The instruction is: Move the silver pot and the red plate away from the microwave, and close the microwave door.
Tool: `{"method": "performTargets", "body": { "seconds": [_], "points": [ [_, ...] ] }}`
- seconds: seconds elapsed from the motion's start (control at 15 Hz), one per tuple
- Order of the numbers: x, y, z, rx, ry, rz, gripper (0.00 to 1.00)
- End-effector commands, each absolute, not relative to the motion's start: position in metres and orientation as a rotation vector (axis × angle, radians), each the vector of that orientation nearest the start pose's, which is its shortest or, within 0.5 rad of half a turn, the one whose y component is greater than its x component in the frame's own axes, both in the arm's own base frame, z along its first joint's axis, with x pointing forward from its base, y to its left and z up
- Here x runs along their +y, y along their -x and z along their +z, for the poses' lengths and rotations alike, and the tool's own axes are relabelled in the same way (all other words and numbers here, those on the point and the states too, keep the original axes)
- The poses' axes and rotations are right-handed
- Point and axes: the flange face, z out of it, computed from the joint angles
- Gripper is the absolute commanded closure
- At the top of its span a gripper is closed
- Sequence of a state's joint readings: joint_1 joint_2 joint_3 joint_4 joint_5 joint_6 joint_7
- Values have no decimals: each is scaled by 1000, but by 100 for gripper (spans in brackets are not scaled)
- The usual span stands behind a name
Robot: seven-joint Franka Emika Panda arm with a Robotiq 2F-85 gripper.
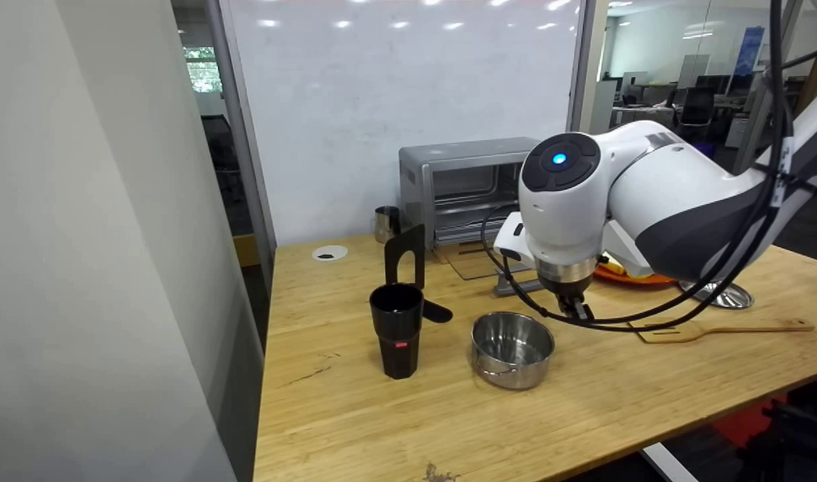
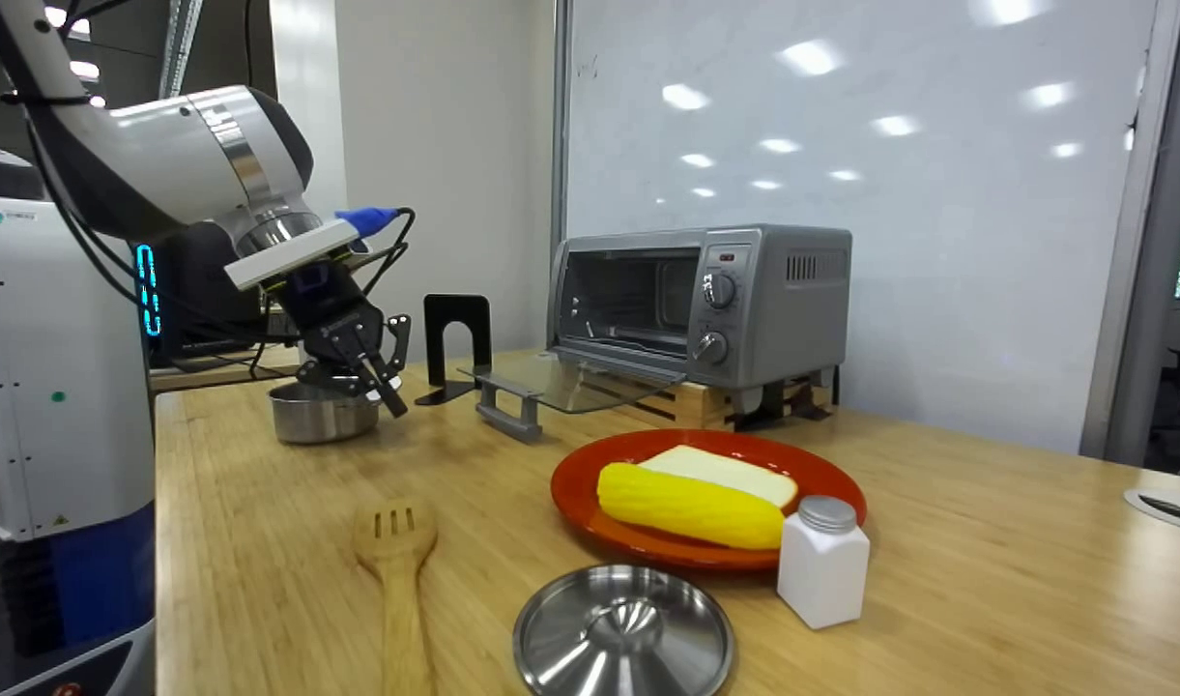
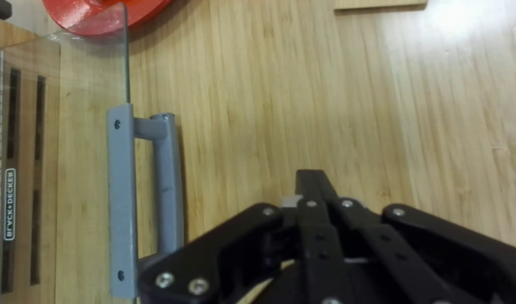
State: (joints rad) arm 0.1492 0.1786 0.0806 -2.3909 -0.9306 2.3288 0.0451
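The silver pot [image 1: 513, 376] stands upright on the table, also visible in an exterior view [image 2: 321, 421], partly behind my gripper. The red plate [image 2: 578, 483] holds yellow corn [image 2: 686, 505] and a bread slice [image 2: 720, 471]; its edge shows in the wrist view [image 3: 146, 12]. The microwave, a grey toaster oven [image 2: 792, 319], has its glass door [image 2: 590, 385] folded down open. The door's grey handle [image 3: 169, 185] lies left of my gripper [image 3: 312, 174] in the wrist view. My gripper is shut and empty above the table, between pot and handle, apart from both.
A black cup [image 1: 396, 335] and black bookend [image 1: 391, 264] stand beside the pot. A wooden spatula [image 2: 401, 561], steel lid [image 2: 623, 643] and white bottle [image 2: 821, 570] lie near the plate. A steel pitcher [image 1: 384, 226] stands beside the oven. A whiteboard [image 1: 408, 73] rises behind.
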Motion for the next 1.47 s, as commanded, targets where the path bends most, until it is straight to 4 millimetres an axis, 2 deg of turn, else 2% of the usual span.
{"method": "performTargets", "body": {
  "seconds": [0.0, 0.47, 0.87, 1.4],
  "points": [
    [81, -472, 245, 1207, -2189, -142, 100],
    [63, -468, 257, 1266, -2106, -112, 100],
    [43, -469, 243, 1299, -1988, -113, 100],
    [35, -482, 216, 1300, -1946, -14, 100]
  ]
}}
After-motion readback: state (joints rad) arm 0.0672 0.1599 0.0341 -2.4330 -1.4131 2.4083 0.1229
